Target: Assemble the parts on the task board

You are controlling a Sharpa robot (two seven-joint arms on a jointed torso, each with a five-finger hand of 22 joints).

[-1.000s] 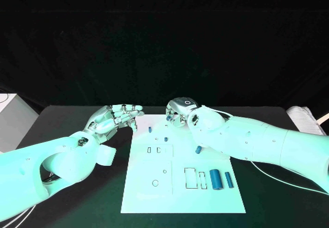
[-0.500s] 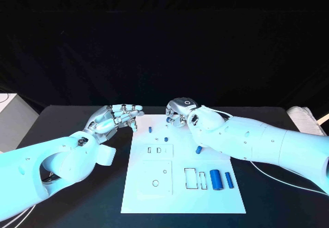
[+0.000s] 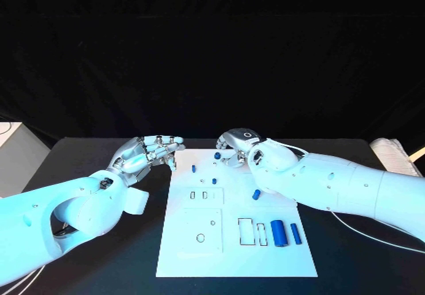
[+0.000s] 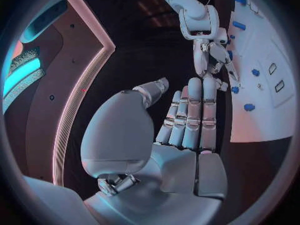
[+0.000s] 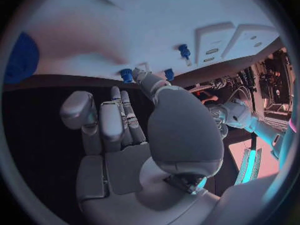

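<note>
The right robot hand (image 3: 237, 146) is down at the far edge of the white board (image 3: 236, 258), fingers curled, grip contents unconfirmed, nearest a small blue peg (image 3: 217, 156) just beside its fingertips, while the left robot hand (image 3: 146, 153) waits spread and empty.

Task board (image 3: 232, 258): smooth, matt white plate, probably plastic, with thin dark outlines round its recesses. Parts: small blue pieces of smooth plastic look, the large cylinder (image 3: 278, 232) near right showing a faint sheen along its length. Bench (image 3: 88, 153): matt black surface. Left robot hand (image 3: 146, 153) and right robot hand (image 3: 237, 144): silver, metallic-looking segmented fingers with a satin finish; in the left wrist view the palm cover (image 4: 119, 135) looks like smooth, slightly glossy moulded plastic. Arm shells (image 3: 336, 184): glossy white plastic. Backdrop (image 3: 212, 67) at far side: dull black, cloth-like.
</note>
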